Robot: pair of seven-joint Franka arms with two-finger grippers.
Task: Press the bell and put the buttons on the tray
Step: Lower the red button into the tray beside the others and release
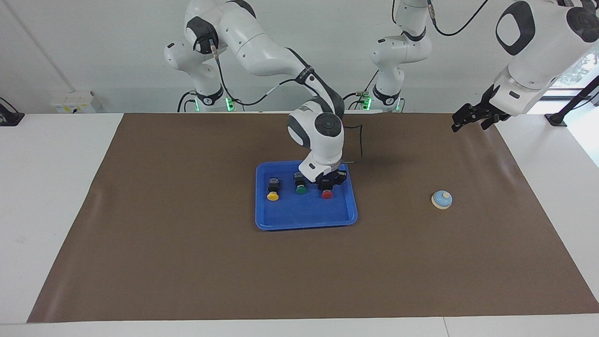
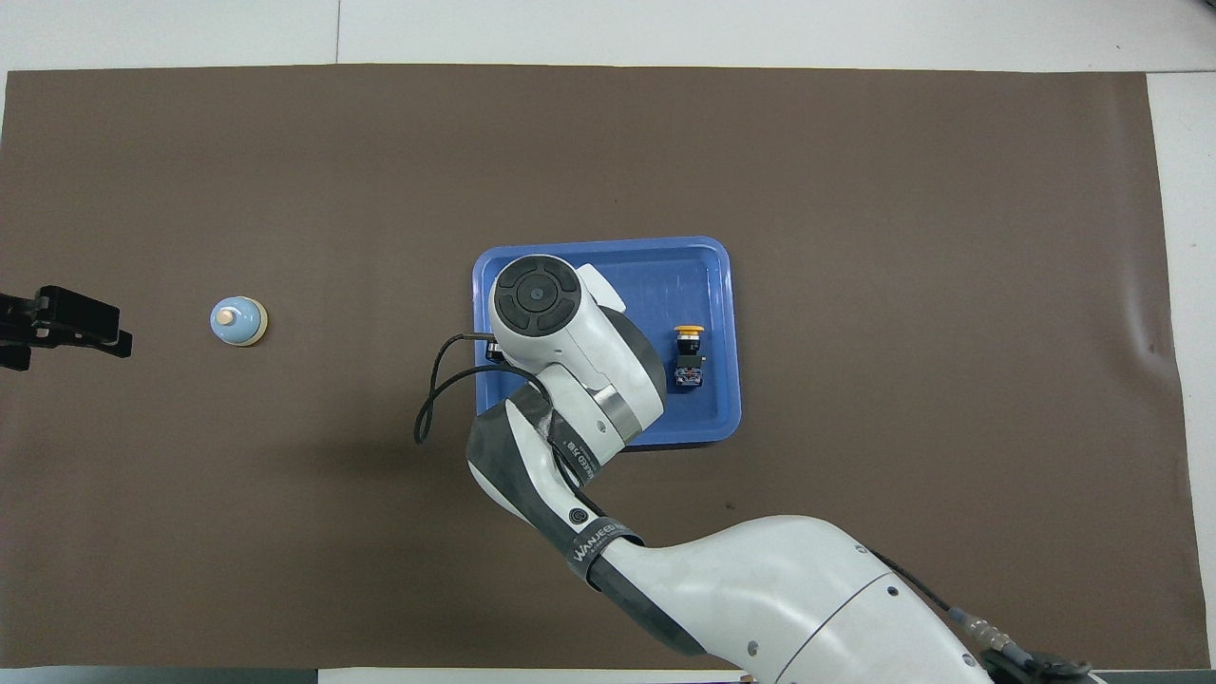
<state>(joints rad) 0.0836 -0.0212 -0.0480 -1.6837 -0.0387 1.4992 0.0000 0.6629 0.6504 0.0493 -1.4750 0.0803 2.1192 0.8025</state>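
The blue tray [image 1: 304,223] lies mid-table and also shows in the overhead view [image 2: 708,255]. In it stand the yellow button [image 1: 273,191], the green button [image 1: 300,185] and the red button [image 1: 326,194] in a row. My right gripper [image 1: 329,181] is down in the tray, right on the red button's black body. In the overhead view my right arm hides the green and red buttons; only the yellow button [image 2: 689,355] shows. The bell [image 1: 441,200] stands on the mat toward the left arm's end [image 2: 237,320]. My left gripper [image 1: 469,119] waits raised over the mat at that end [image 2: 71,323].
A brown mat [image 1: 187,234] covers most of the white table. A black cable [image 1: 360,140] hangs from my right wrist over the tray's rim nearer the bell.
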